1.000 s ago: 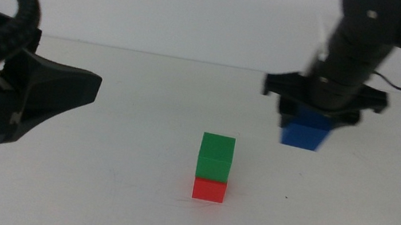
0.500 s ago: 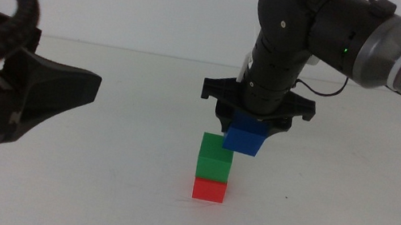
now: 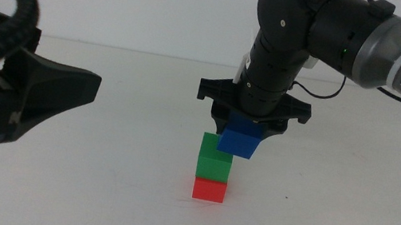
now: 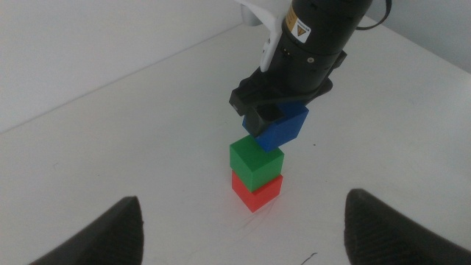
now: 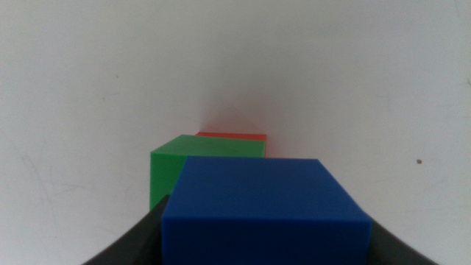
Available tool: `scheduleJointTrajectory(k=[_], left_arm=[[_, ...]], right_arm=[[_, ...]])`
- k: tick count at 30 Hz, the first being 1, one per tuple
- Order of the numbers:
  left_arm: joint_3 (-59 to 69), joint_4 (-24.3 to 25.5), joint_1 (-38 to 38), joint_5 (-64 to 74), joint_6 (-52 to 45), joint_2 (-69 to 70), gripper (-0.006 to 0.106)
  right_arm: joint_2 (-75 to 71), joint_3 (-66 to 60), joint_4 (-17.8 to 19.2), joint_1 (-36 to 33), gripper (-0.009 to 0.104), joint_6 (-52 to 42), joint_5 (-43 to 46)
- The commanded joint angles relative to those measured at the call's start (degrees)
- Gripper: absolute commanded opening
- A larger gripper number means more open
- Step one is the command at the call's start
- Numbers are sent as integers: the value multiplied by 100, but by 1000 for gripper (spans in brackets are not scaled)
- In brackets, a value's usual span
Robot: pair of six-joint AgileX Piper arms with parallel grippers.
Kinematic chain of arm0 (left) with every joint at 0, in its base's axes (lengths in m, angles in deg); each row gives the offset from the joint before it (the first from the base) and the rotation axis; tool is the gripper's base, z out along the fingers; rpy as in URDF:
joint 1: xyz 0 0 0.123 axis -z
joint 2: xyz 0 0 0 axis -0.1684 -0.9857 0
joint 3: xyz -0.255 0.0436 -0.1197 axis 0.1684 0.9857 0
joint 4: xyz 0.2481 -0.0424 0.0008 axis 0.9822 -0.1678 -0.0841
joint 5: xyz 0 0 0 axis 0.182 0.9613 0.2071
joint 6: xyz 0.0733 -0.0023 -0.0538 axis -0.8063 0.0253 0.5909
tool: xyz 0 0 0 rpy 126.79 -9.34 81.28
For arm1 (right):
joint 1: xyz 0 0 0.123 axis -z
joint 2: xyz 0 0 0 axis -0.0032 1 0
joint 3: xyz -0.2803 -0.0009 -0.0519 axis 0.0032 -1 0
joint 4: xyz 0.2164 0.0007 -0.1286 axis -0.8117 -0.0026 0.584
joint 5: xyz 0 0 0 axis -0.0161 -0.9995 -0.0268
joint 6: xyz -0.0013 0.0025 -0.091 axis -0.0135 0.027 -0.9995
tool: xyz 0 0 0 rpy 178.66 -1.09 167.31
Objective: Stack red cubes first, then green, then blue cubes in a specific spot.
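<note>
right hand (image 3: 248,128) gripping blue cube (image 3: 240,141), above green cube (image 3: 214,157)

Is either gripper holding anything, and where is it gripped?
The right gripper holds the blue cube by its upper sides, just above the green cube. The left gripper is open, holding nothing.

Plain white table (image 3: 91,192), red cube (image 3: 209,190) directly on it near the centre, green-topped.
</note>
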Motion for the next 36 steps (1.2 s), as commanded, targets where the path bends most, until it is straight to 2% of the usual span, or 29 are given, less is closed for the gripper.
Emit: scheduleJointTrajectory(k=[1, 3, 8, 11, 13, 15, 22, 30, 36], left_arm=[[-167, -119, 11, -383, 50, 19, 94], [-167, -119, 11, -383, 50, 19, 94], [-167, -119, 11, -383, 50, 19, 94], [-167, -119, 11, -383, 50, 19, 94], [-167, -119, 11, -387, 51, 19, 94], [-167, -119, 11, -382, 51, 19, 94], [-167, -119, 11, -382, 51, 19, 94], [-167, -119, 11, -382, 51, 19, 94], [-167, -119, 11, -382, 51, 19, 94]], right_arm=[[-328, 201, 50, 1, -1, -59, -252], [-328, 201, 13, 1, -1, -59, -357], [-344, 201, -359, 13, -1, -348, -399], [-413, 201, -71, -41, -1, -282, -399], [-464, 201, 441, -196, -1, -15, -399], [-492, 201, 734, -312, -1, 241, -404], [-480, 231, 823, -444, -1, 624, -399], [-218, 676, 691, -512, -1, 541, -409], [-205, 576, 780, -499, -1, 523, -415]])
